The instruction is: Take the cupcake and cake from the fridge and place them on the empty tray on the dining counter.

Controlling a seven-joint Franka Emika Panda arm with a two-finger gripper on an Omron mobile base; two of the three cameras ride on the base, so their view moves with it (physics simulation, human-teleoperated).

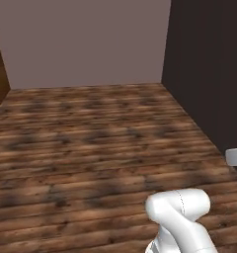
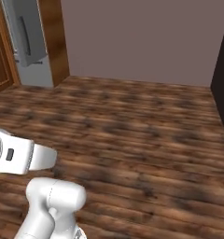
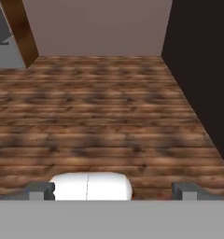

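The pincer (image 3: 111,190) is wide open, with nothing between its two dark fingertips (image 3: 40,190). It looks out over a brown wooden floor (image 3: 100,112). A plain pinkish wall (image 3: 97,25) stands at the back. A dark wall (image 3: 202,70) is on one side. A bit of the grey fridge (image 3: 3,44) and a brown wooden panel (image 3: 21,32) show in the far corner.

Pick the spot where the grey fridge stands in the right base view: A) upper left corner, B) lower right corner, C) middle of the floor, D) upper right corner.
A: the fridge with its dark handle stands in the upper left corner, beside a brown wooden panel, at the far edge of the wooden floor.
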